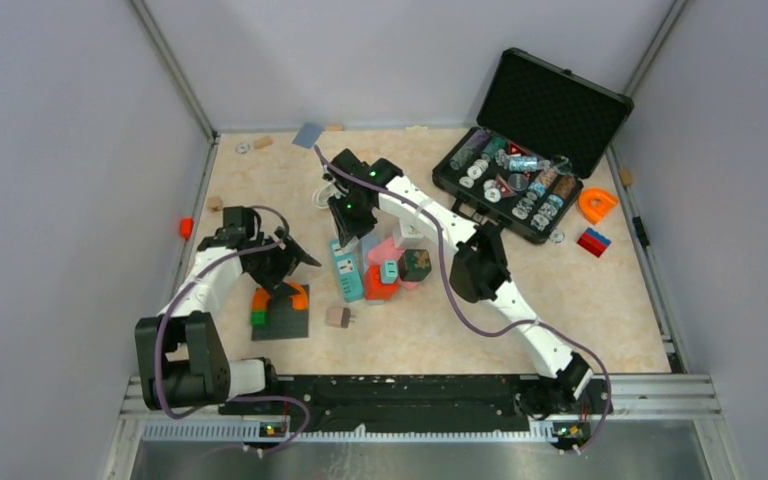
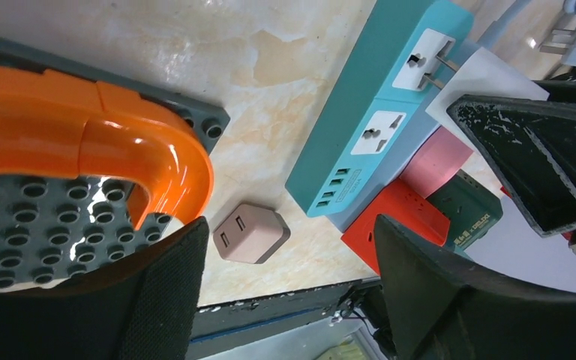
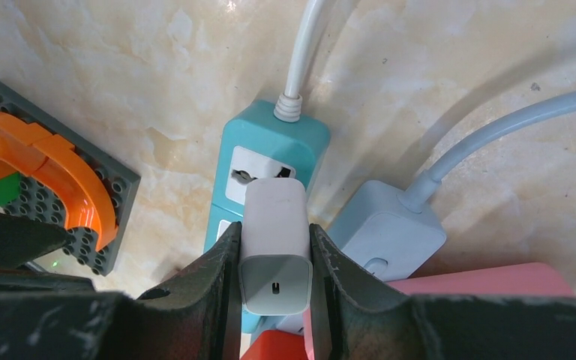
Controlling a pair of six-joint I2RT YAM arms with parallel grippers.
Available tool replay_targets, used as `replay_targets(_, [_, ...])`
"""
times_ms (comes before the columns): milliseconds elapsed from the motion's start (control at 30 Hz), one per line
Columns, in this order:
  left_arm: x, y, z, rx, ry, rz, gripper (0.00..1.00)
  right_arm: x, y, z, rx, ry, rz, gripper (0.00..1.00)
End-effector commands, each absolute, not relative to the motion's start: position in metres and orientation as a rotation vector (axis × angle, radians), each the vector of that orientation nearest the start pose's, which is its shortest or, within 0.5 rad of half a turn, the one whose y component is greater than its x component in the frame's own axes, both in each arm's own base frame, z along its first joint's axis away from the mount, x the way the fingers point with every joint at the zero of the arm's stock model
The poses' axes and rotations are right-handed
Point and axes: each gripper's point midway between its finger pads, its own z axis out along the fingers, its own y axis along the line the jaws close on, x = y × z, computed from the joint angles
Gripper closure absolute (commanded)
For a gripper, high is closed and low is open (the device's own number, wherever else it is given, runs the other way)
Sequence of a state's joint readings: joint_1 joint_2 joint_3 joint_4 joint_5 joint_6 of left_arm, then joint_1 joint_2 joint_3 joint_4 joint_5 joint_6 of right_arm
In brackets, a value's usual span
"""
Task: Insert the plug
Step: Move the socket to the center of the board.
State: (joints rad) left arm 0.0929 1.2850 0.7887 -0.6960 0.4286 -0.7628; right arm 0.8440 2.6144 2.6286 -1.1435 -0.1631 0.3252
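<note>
My right gripper (image 3: 275,251) is shut on a white charger plug (image 3: 275,225) and holds it over the far socket of the teal power strip (image 3: 270,142). In the left wrist view the plug (image 2: 487,71) has its two prongs (image 2: 439,56) at that socket, with bare metal showing. The strip lies left of the table's middle (image 1: 346,268), under my right gripper (image 1: 345,225). My left gripper (image 1: 295,262) is open and empty, its fingers (image 2: 157,292) left of a brown adapter (image 2: 249,234) lying on the table.
A grey baseplate (image 1: 285,320) with an orange arch (image 1: 278,297) lies left of the strip. A grey-blue adapter (image 3: 386,229) and red (image 2: 394,217), pink (image 2: 435,161) and green (image 2: 469,210) blocks crowd the strip's right side. An open black case (image 1: 535,150) stands back right.
</note>
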Motion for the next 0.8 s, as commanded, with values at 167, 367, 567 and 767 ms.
replay_targets(167, [0.298, -0.118, 0.080, -0.874, 2.667, -0.885, 0.39, 0.327, 0.381, -0.027, -0.782, 2.972, 0.108, 1.00])
replay_targets(367, [0.306, -0.146, 0.052, -0.800, 2.783, -0.859, 0.50, 0.322, 0.385, -0.022, -0.803, 2.994, 0.200, 1.00])
replay_targets(567, [0.291, -0.158, 0.036, -0.817, 2.827, -0.886, 0.68, 0.324, 0.385, -0.007, -0.831, 2.962, 0.259, 1.00])
replay_targets(767, [0.283, -0.191, 0.036, -0.752, 2.854, -0.967, 0.76, 0.314, 0.371, -0.012, -0.916, 2.973, 0.147, 1.00])
